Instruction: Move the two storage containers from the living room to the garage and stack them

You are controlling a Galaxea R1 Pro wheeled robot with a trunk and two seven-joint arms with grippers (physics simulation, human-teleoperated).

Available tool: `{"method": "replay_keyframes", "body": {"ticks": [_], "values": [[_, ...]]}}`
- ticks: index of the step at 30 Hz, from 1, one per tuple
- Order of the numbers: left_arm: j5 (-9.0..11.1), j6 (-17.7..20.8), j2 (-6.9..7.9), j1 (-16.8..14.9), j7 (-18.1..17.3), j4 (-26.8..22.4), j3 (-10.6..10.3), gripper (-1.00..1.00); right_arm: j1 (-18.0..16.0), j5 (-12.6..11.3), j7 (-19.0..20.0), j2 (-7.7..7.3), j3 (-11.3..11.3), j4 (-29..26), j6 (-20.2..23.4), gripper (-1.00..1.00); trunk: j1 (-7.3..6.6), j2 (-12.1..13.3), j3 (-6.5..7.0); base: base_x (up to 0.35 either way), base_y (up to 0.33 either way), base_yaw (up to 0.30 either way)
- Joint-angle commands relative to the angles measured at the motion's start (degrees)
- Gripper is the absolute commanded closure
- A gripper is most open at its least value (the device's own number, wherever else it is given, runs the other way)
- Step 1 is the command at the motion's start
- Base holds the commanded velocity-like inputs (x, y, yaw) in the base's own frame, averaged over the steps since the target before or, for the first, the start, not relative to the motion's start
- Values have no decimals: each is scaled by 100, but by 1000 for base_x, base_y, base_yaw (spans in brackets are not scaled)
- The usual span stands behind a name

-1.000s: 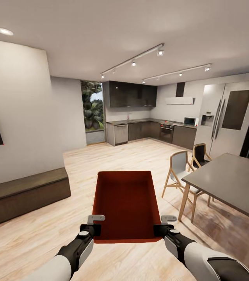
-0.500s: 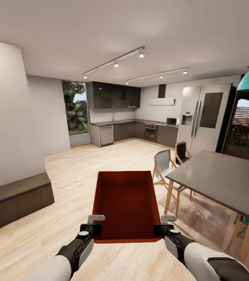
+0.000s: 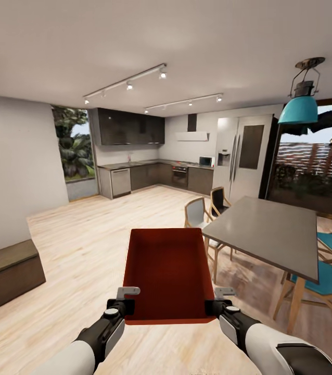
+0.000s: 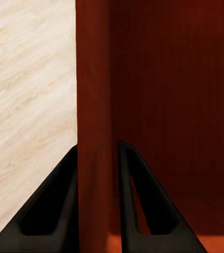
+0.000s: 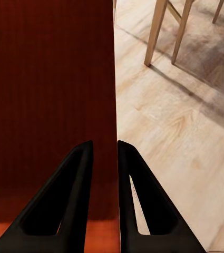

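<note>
— One storage container is in my grip right now, carried level in front of the trunk above the light plank floor.

— How are the hands set?

— I have the left hand pinched onto the bin's left wall near its close corner; in the left wrist view the wall sits between the two fingers, one outside and one inside. The right hand does the same on the right wall. Both are nearly closed, with only the thickness of the wall between the fingers.

— Where are you?

— I'm in an open-plan room: a kitchen at the far end, a grey dining table with chairs to my right, a teal lamp above it.

— Progress?

— Early, I judge. I see no grey concrete anywhere here, so the garage is yet to be reached. This bin has to go down there, and I see no second bin from here; it needs fetching and stacking too.
</note>
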Motion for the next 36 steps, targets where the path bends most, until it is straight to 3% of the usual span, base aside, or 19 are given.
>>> {"method": "replay_keyframes", "body": {"ticks": [1, 36], "values": [[-98, 12, 1, -3, 370, -33, 74, 100, 1, -13, 47, 5, -145, 25, -16, 100, 2, -5, -2, 0, 0, -289], [-98, 12, 1, -3, 370, -33, 74, 100, 1, -13, 47, 0, -153, 25, -9, 100, 2, -5, -2, 0, 0, -289]]}}
